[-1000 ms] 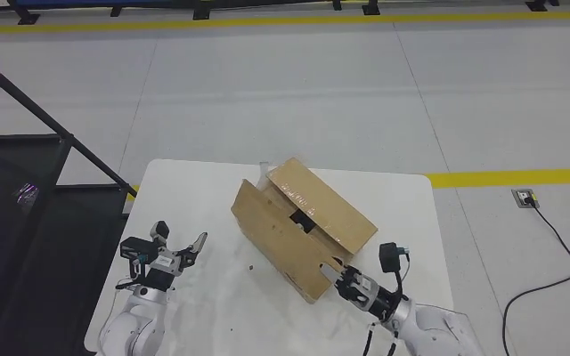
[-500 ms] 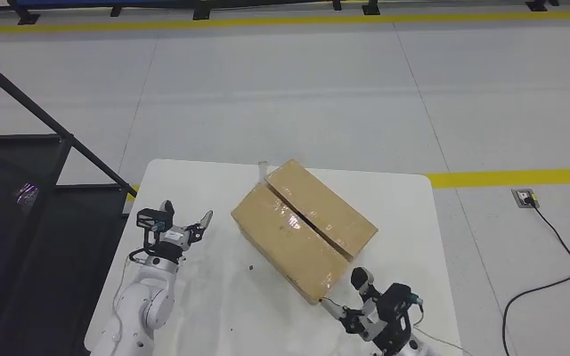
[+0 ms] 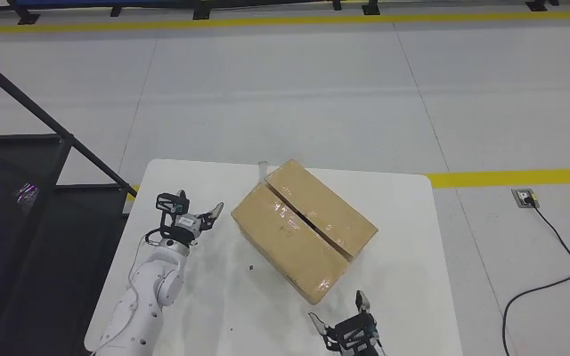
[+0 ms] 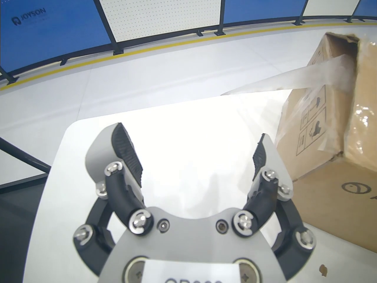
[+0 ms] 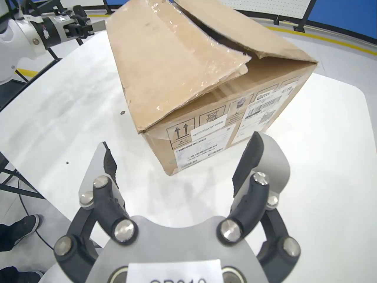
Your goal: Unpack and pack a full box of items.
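Sitting askew in the middle of the counter (image 3: 405, 209), the box (image 3: 303, 230) has both top flaps folded down yet unsealed. One flap (image 5: 176, 60) lifts at the labelled end, though the box has just been closed. The left gripper (image 4: 191, 136) hangs near the box's opposite end, jaws spread wide and empty. The right gripper (image 5: 180, 142) hangs just short of the labelled end, jaws likewise apart on nothing. Both are probably placed to push or turn the box from either end. A loose tape strip (image 4: 282, 79) trails from the box's far corner. Whatever lies inside is hidden, with just a dark slit between the flaps. A dark speck (image 3: 252, 266) beside the box is too small to identify.
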